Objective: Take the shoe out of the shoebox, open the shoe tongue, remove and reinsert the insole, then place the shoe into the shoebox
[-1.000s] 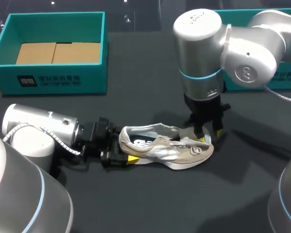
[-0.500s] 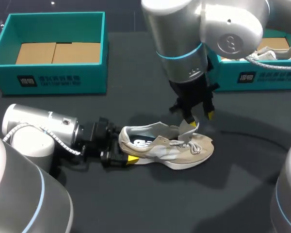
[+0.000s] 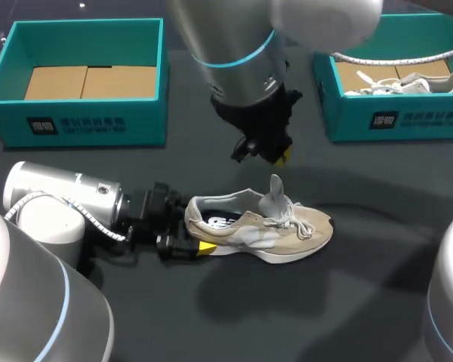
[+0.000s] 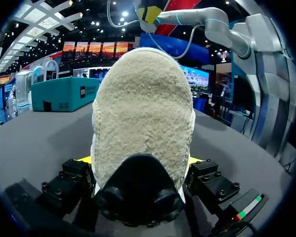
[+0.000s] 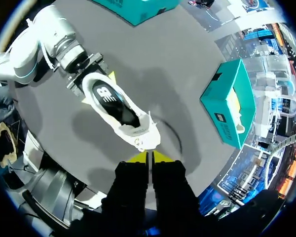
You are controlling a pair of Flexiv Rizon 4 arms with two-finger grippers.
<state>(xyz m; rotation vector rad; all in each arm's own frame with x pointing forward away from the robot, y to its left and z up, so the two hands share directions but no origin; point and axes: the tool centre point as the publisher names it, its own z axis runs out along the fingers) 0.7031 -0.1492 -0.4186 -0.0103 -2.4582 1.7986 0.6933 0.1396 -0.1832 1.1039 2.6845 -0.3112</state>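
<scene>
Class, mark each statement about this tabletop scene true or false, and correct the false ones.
1. The left gripper holds the shoe by its heel. True.
2. The right gripper grips the shoe's tongue. False: it hangs above the shoe, fingers closed on nothing.
3. The tongue stands upright. True.
4. The shoe lies inside the left shoebox. False: it lies on the table; that box shows only cardboard.
5. The right shoebox holds a second shoe. True.

Dark table (image 3: 287, 317) carries 1 beige shoe (image 3: 264, 230); left shoebox (image 3: 83, 124), right shoebox (image 3: 396, 121) behind.
</scene>
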